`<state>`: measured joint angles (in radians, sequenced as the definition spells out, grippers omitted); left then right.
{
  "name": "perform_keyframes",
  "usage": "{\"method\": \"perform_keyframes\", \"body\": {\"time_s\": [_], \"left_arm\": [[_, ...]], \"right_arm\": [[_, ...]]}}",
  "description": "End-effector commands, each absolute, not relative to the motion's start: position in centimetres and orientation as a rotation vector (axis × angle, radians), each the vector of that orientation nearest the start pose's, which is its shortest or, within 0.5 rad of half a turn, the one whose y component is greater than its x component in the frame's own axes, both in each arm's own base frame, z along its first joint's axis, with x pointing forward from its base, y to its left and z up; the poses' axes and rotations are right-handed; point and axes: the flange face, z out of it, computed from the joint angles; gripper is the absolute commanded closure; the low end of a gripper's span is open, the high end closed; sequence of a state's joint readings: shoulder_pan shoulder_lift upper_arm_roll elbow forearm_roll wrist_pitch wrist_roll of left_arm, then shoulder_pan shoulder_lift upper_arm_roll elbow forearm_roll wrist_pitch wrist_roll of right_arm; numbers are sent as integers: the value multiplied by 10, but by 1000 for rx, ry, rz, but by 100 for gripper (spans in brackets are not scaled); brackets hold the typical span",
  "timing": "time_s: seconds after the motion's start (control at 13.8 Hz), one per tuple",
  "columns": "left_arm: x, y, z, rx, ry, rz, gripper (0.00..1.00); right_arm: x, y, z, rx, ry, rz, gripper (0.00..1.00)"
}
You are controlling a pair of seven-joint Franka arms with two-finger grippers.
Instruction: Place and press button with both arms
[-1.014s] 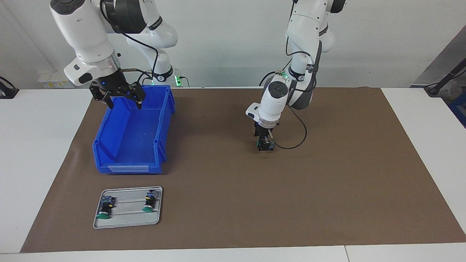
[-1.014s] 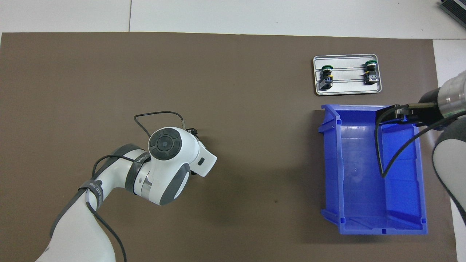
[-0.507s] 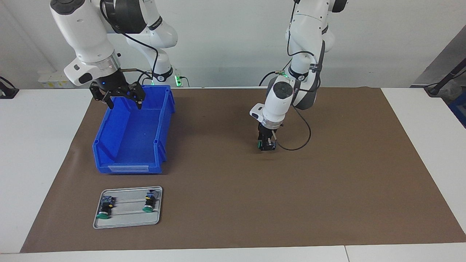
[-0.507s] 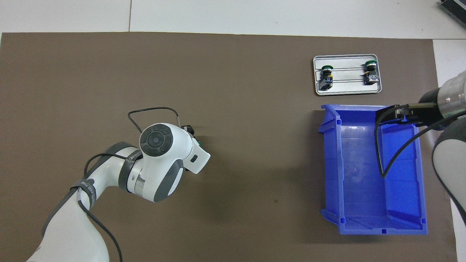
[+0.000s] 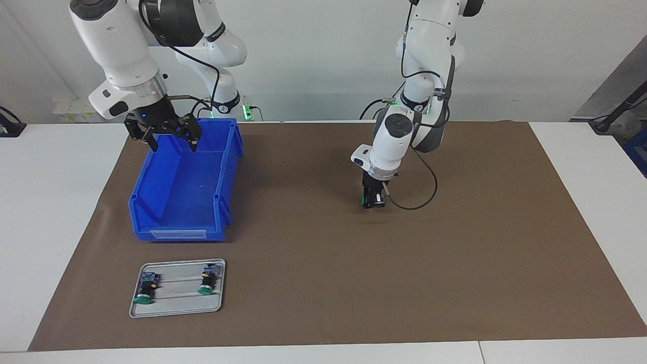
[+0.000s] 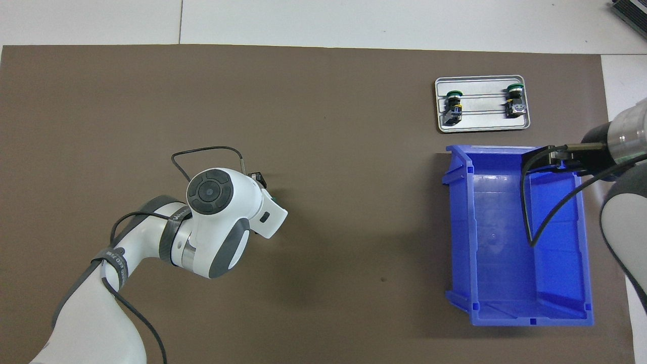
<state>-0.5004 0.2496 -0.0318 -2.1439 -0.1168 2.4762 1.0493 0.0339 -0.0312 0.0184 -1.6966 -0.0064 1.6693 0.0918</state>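
The left gripper [image 5: 373, 200] is down at the brown mat [image 5: 455, 263], well apart from the blue bin [image 5: 182, 202] toward the left arm's end, its jaws around the button [image 5: 367, 201]; whether they grip firmly I cannot tell. Squeeze the short black cylindrical body squarely, sparing the round green cap. The right gripper [image 5: 172, 141] waits, jaws spread, over the smooth plastic bin.

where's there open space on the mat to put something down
Bare brown mat lies at the left arm's end, past the left gripper closing on a button. It's crowded at the right arm's end: blue bin, metal tray, right gripper over the bin.
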Motion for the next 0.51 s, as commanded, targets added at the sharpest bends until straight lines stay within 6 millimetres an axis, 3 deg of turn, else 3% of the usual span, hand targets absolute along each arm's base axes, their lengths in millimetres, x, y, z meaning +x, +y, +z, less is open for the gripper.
{"method": "perform_keyframes", "body": {"time_s": [0.0, 0.43], "left_arm": [[513, -275, 294, -2370, 2134, -193, 83], [538, -256, 318, -2511, 2028, -304, 86]], "right_arm": [[543, 30, 593, -3127, 77, -15, 0], [543, 30, 593, -3127, 79, -18, 0]]}}
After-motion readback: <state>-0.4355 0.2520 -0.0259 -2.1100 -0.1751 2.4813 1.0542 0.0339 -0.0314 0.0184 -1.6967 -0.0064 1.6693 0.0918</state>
